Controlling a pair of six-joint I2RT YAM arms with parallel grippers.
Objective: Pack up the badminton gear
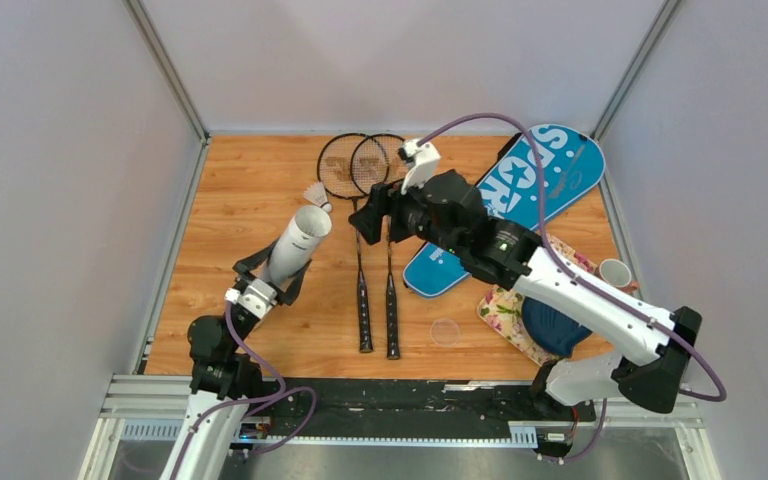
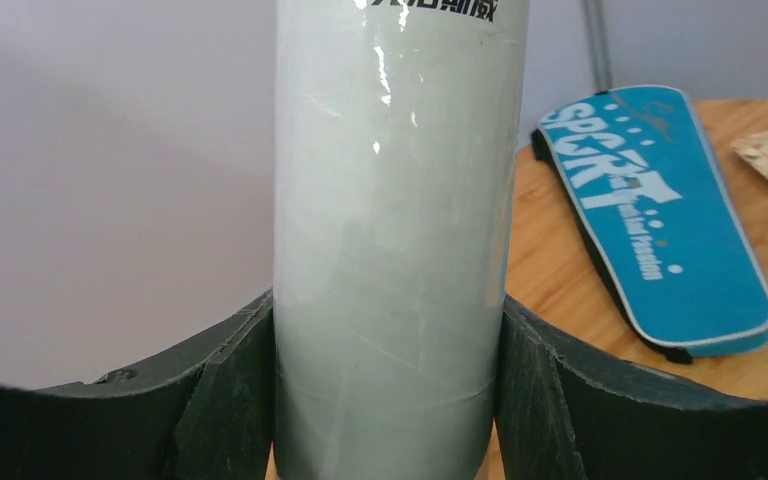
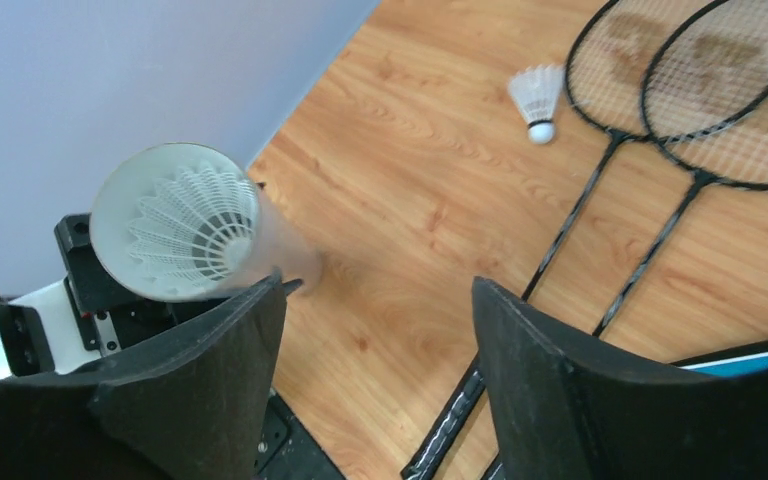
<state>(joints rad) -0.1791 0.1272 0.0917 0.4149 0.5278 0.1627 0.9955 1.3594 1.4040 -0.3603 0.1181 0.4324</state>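
Note:
My left gripper (image 1: 270,281) is shut on the long white tube (image 1: 298,243), held tilted with its open mouth up; its fingers (image 2: 235,400) clamp the tube (image 2: 395,230). In the right wrist view the tube's mouth (image 3: 175,220) shows a shuttlecock (image 3: 200,235) inside. My right gripper (image 1: 372,213) is open and empty, above the racket shafts; its jaws (image 3: 375,340) stand wide apart. Two black rackets (image 1: 365,230) lie side by side mid-table. One loose shuttlecock (image 1: 316,194) lies by the racket heads (image 3: 538,100). The blue SPORT cover (image 1: 520,195) lies at the right (image 2: 650,210).
A floral cloth (image 1: 505,305) with a dark blue shell-shaped object (image 1: 555,325) lies at the right front. A small cup (image 1: 615,272) stands by the right wall. A clear round lid (image 1: 445,331) lies near the front edge. Grey walls enclose the table.

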